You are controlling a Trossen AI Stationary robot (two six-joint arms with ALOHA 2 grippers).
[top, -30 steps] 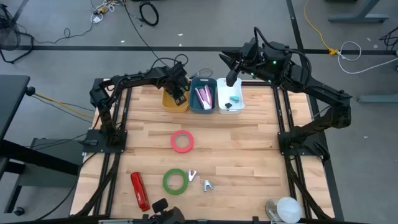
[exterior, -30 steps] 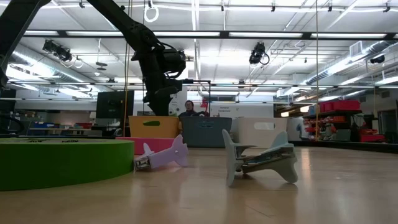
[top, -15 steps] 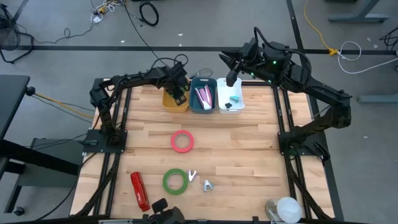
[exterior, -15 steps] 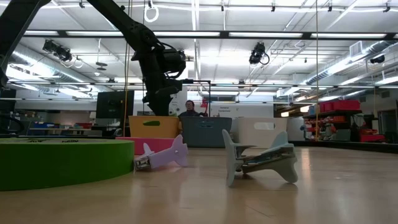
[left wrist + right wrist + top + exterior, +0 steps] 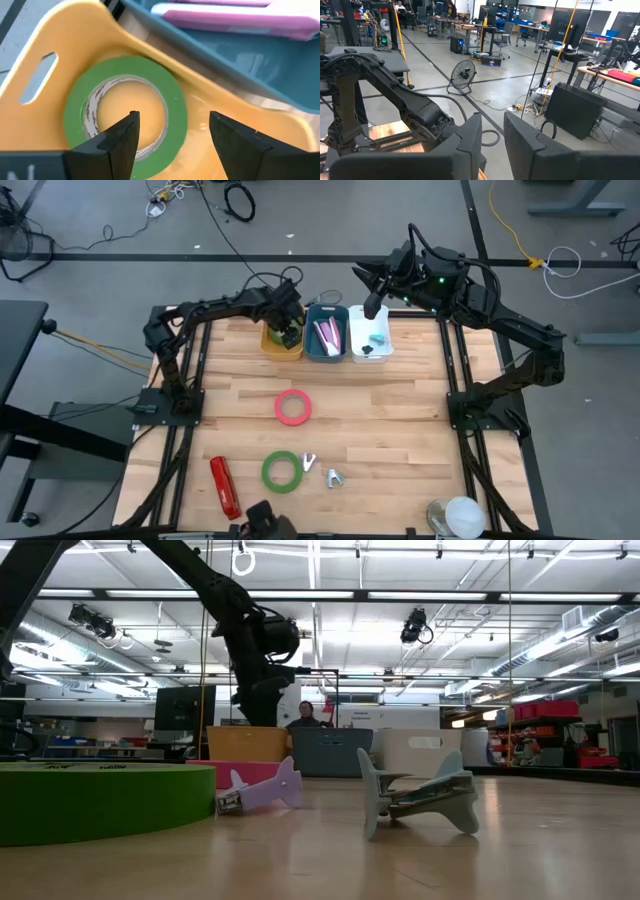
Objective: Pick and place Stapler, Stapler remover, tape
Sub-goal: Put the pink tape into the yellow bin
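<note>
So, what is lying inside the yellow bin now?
A green tape roll lies flat in the yellow bin, under the open left gripper. The fingers cover part of the floor, so anything more there cannot be seen.

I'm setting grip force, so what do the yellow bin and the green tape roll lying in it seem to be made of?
The yellow bin looks like moulded plastic: smooth, glossy walls, rounded corners and a cut-out handle slot. The green tape roll looks like matte paper masking tape wound on a pale, probably cardboard, core. The open left gripper hovers over it.
</note>
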